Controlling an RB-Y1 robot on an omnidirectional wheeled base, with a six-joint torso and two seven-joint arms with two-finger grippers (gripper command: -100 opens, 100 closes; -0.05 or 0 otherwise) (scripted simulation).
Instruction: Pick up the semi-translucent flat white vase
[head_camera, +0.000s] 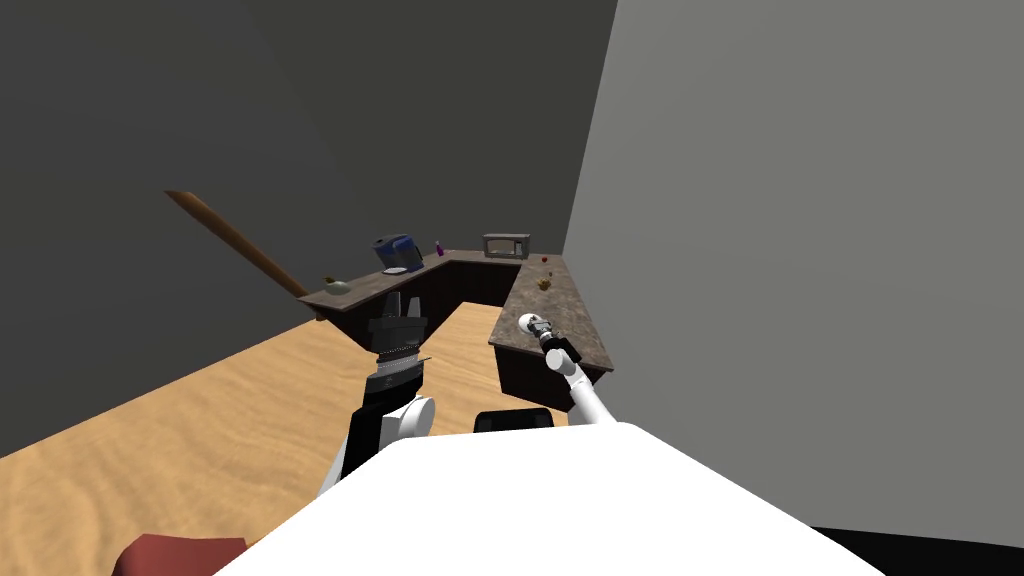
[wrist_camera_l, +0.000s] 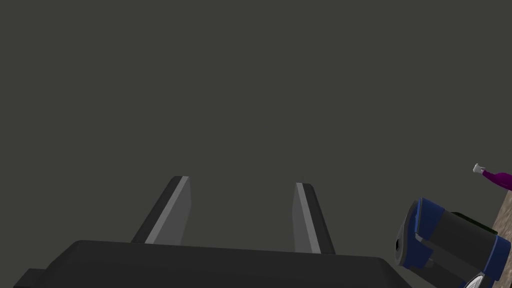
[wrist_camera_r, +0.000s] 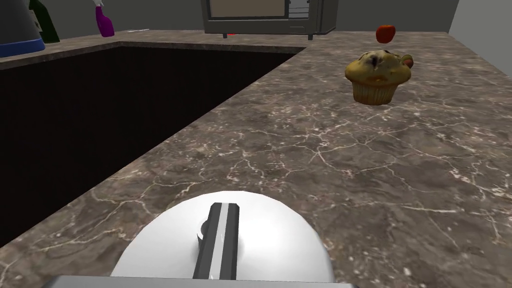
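Room: dark grey walls, one paler wall on my right, and a wood floor (head_camera: 200, 420). A U-shaped table (head_camera: 565, 305) with a brown, veined stone top stands ahead, its open side towards me, and a brown beam (head_camera: 235, 245) leans along the left wall.

On the table's far run stands a grey microwave (wrist_camera_r: 265, 15) and, on the left wing, a blue and black coffee machine (head_camera: 397, 252). A small olive pot (head_camera: 337, 286) sits on the end of the left wing.

The vase (wrist_camera_r: 270, 240), a low white dome, rests on the near end of the right wing, close to the inner edge.

My right tool (wrist_camera_r: 223, 206) is at the vase. Its two fingers are drawn close together on the top of the dome, beside a small raised neck, clamping it there.

My left tool (wrist_camera_l: 242, 182) is raised in front of the left wing, its fingers spread wide with nothing between them, facing the dark wall.

A muffin (wrist_camera_r: 377, 75) stands further along the right wing, well apart from the vase. A purple spray bottle (wrist_camera_r: 105, 22) stands between the coffee machine and the microwave. A red apple (wrist_camera_r: 385, 33) lies beyond the muffin, near the microwave.
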